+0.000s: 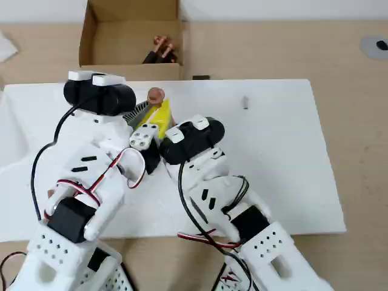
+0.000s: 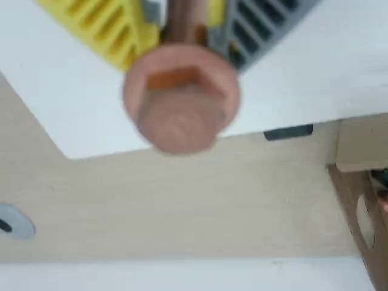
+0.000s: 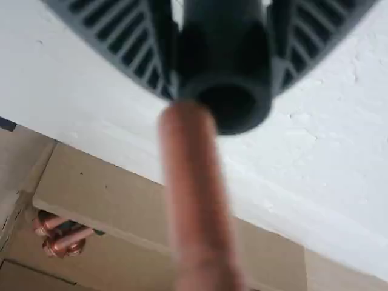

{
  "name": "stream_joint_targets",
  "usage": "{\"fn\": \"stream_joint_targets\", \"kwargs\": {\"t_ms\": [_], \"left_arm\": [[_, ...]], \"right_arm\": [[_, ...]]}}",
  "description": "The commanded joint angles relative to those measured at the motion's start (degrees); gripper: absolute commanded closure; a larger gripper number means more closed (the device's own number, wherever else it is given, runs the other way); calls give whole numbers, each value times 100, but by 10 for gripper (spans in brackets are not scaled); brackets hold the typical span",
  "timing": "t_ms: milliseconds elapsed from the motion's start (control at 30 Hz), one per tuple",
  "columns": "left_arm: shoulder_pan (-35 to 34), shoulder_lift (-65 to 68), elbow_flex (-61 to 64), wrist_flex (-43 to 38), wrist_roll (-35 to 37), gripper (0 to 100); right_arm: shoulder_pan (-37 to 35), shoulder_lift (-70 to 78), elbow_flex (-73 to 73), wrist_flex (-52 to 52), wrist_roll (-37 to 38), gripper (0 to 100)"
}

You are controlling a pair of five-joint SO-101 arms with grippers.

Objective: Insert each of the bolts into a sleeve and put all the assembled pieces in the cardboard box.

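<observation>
My left gripper (image 2: 182, 24), with one yellow and one grey finger, is shut on a copper bolt (image 2: 180, 100) whose hex head points away from it. From above, that bolt head (image 1: 156, 94) sits at the white board's far edge, just short of the cardboard box (image 1: 88, 36). My right gripper (image 3: 221, 79) is shut on a black sleeve (image 3: 224, 60) with its open hole facing outward. A copper bolt shaft (image 3: 194, 194) ends at the sleeve's rim, just beside the hole. Several assembled pieces (image 1: 162, 50) lie in the box's right corner.
Both arms crowd together over the left middle of the white board (image 1: 273, 170). A small grey piece (image 1: 245, 102) lies on the board to the right. A grey disc (image 1: 376, 45) sits on the wooden table at far right. The box wall (image 3: 121, 200) stands just beyond the board.
</observation>
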Motion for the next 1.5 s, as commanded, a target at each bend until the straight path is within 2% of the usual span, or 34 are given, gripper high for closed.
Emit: {"fn": "stream_joint_targets", "kwargs": {"t_ms": [0, 200, 333, 1200, 1333, 1467], "left_arm": [[79, 4, -466, 105, -44, 994], [53, 4, -475, 105, -70, 994], [53, 4, -422, 114, -360, 994], [44, 13, -325, 422, -387, 993], [44, 13, -325, 422, -607, 994], [-211, 31, -316, 352, -624, 994]], "right_arm": [[-75, -145, -48, -149, -26, 988], [-75, -145, -48, -149, -26, 988], [-75, -145, -48, -149, -26, 988], [-75, -145, -48, -149, -26, 988], [-75, -145, -48, -149, -26, 988], [-75, -145, -48, -149, -26, 988]]}}
